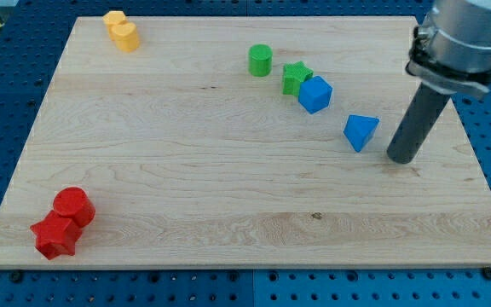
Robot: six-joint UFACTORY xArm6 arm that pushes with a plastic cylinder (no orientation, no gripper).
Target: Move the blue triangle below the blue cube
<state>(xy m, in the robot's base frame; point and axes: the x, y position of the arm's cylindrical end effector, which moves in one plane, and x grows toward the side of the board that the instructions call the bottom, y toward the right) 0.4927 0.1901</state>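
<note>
At the view's bottom left corner of the wooden surface point(228, 196), a red star-shaped block point(54, 237) lies touching a red cylinder point(74, 205) that sits just above and to its right. Up near the view's top left edge, a yellow block point(121, 31) of rounded, roughly heart-like shape touches a yellow hexagonal block just above and to its left. Moving toward the middle and the view's top, a green cylinder point(261, 60) stands upright, and near it to the right a green star point(296, 78) rests against the blue cube point(315, 94), which sits just below and right of the star; the two appear to touch. Further right and lower, the blue triangle point(361, 131) lies by itself, apart from the blue cube, down and to the view's right of it rather than straight beneath it. Just beside the triangle on its right comes my tip point(402, 159), the lower end of my dark rod, planted on the surface slightly lower than the triangle, with a narrow gap of bare wood between them, so I am not touching the block. I carry no pincer at all, only this rod, so nothing is spread or pinching. My grey arm housing point(463, 38) fills the view's top right corner above the rod.
</note>
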